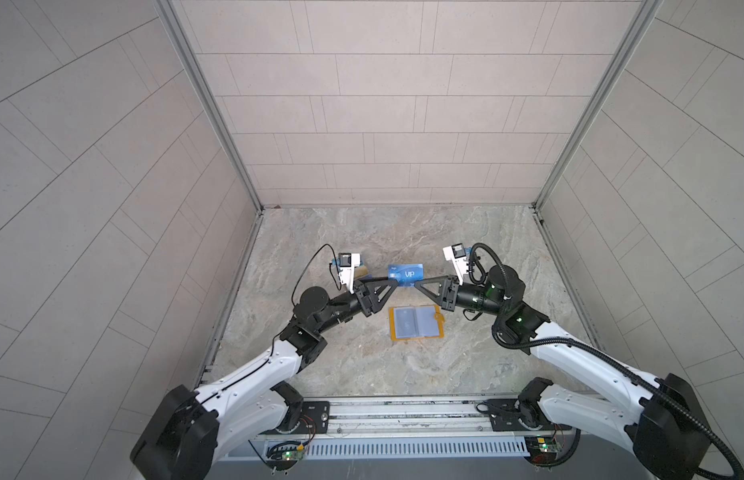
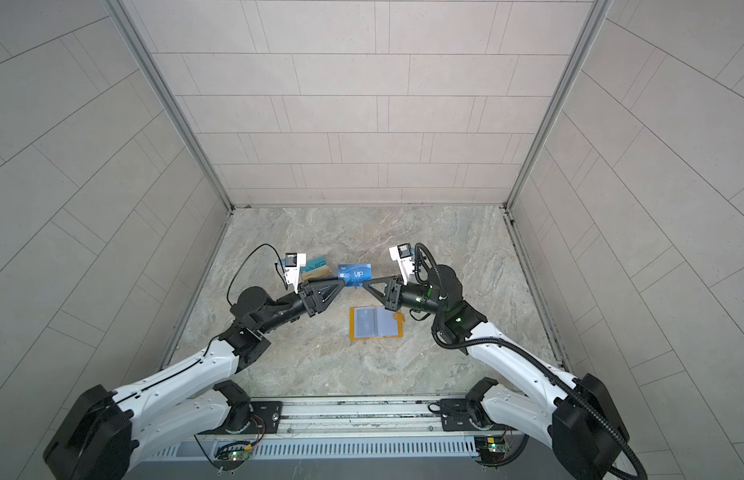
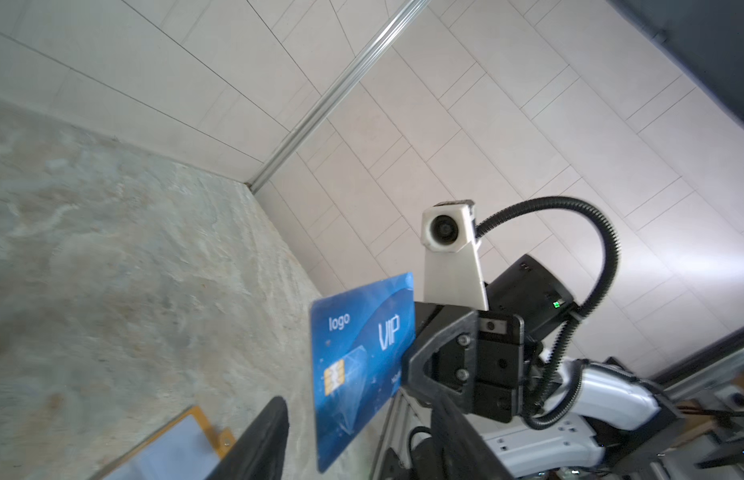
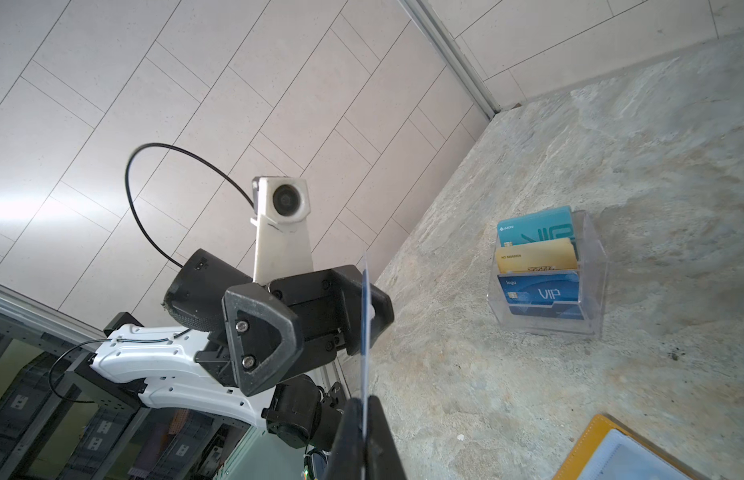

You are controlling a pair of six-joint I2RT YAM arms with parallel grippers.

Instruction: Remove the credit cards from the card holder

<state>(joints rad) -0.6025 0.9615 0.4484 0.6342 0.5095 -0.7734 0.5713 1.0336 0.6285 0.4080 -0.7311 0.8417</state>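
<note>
My right jaws pinch the blue card [image 3: 362, 365]; my left jaws stand spread around it, seemingly not touching.

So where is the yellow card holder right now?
In both top views the card holder lies open on the table near the middle, just on the robot's side of the blue card that the right gripper holds up.
</note>
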